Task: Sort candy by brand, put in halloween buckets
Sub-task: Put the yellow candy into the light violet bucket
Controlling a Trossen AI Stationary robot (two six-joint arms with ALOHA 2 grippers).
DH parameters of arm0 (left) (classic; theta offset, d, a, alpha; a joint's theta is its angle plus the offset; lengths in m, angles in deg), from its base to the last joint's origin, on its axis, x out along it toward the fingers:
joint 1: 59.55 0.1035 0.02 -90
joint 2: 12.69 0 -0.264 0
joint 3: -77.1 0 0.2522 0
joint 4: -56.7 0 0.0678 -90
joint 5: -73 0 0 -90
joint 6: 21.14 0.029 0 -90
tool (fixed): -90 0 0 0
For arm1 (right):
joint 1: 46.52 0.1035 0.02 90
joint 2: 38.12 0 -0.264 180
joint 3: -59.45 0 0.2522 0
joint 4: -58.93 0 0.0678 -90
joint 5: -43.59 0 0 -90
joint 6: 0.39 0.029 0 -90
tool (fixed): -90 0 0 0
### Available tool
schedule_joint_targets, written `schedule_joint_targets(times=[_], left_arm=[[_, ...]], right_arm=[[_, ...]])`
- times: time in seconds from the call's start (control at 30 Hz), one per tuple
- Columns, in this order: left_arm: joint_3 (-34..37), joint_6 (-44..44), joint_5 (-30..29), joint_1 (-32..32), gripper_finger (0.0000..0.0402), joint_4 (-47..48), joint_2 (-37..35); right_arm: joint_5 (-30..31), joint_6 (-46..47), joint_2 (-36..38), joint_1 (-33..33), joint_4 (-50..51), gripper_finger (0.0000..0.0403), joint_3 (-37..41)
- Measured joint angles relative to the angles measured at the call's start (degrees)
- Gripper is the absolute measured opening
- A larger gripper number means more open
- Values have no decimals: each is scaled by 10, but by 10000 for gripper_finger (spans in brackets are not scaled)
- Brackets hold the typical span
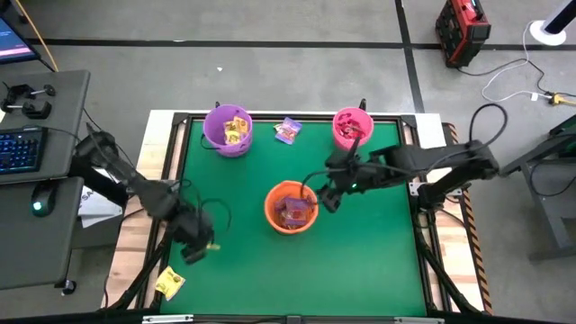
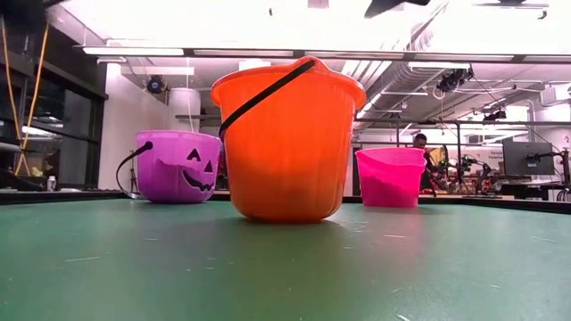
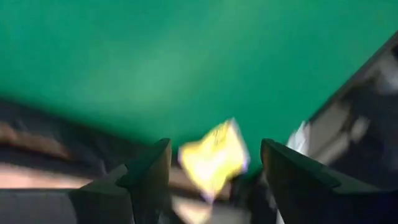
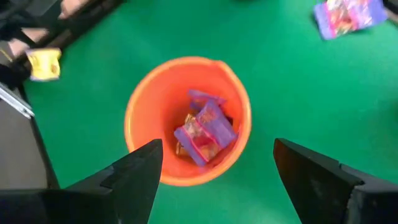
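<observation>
Left gripper at the near-left of the mat, jaws open and empty, aimed at a yellow candy lying on the mat's left edge by the near-left corner; that one looks left to fetch. Mid-table, right gripper hangs over the orange bucket, jaws wide and empty, purple packets already inside. Far side: purple bucket holds yellow candy, pink bucket holds red, one purple packet loose between them, so I'd judge the sort nearly done with two pieces left
</observation>
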Motion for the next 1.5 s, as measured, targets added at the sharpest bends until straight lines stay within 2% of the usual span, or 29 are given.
schedule_joint_targets(times=[0.13,0.27,0.37,0.6,0.8,0.87,0.93,1.0,1.1,1.13,1.3,1.5], left_arm=[[70,-19,116,-65,239,-58,36],[108,-27,158,-105,239,-149,87],[111,-21,185,-117,239,-209,139],[111,-13,197,-129,239,-234,236],[108,1,227,-148,238,-240,278],[107,14,227,-153,226,-248,278],[101,16,221,-154,194,-244,275],[86,18,199,-153,140,-249,268],[54,27,151,-137,37,-258,245],[44,27,132,-127,21,-254,238],[-19,57,26,-45,18,-251,183],[-126,179,-180,106,6,-237,87]], right_arm=[[-6,1,-37,9,-4,300,0],[-26,-10,-71,10,-5,300,0],[-46,-33,-93,10,-6,300,0],[-59,-76,-127,13,-5,300,0],[-60,-111,-129,21,-1,300,0],[-60,-119,-129,24,10,300,0],[-59,-126,-128,27,22,300,0],[-58,-130,-128,30,40,300,0],[-57,-139,-128,37,71,300,0],[-56,-142,-128,40,81,300,0],[-44,-167,-124,59,130,300,0],[31,-154,-78,75,187,300,0]])
